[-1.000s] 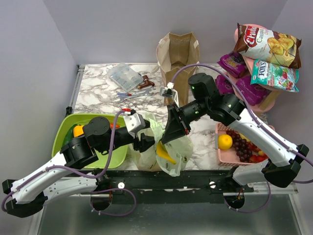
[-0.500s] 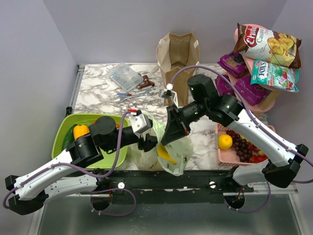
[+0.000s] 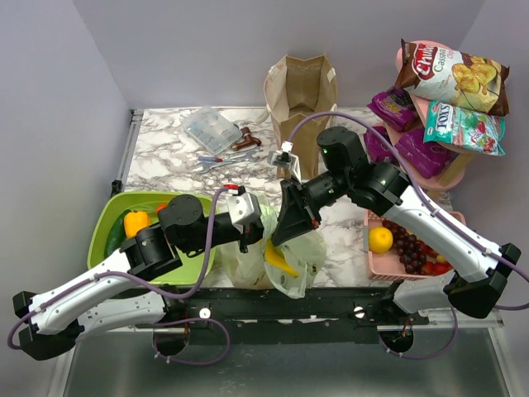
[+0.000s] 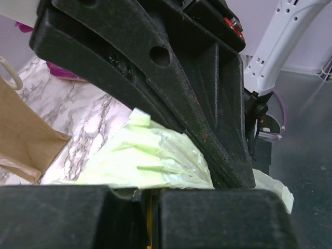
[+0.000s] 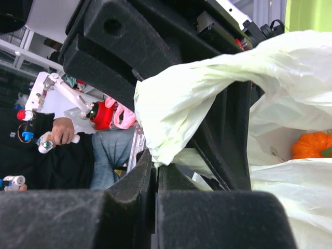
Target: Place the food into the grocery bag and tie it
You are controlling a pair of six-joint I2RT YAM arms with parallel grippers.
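Slumping at the near edge of the desk [image 3: 165, 153] between both arms, the grocery bag [image 3: 291, 263] shows a banana [image 3: 279, 260] inside. The left fingers [image 4: 52, 218] and right fingers [image 5: 67, 218] are each clenched on its thin film. An uneven pull for the knot could tear the film or let it slip free.

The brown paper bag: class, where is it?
In the top view, the brown paper bag stands upright at the far edge of the table, between a clear plastic box to the left and purple packets to the right.
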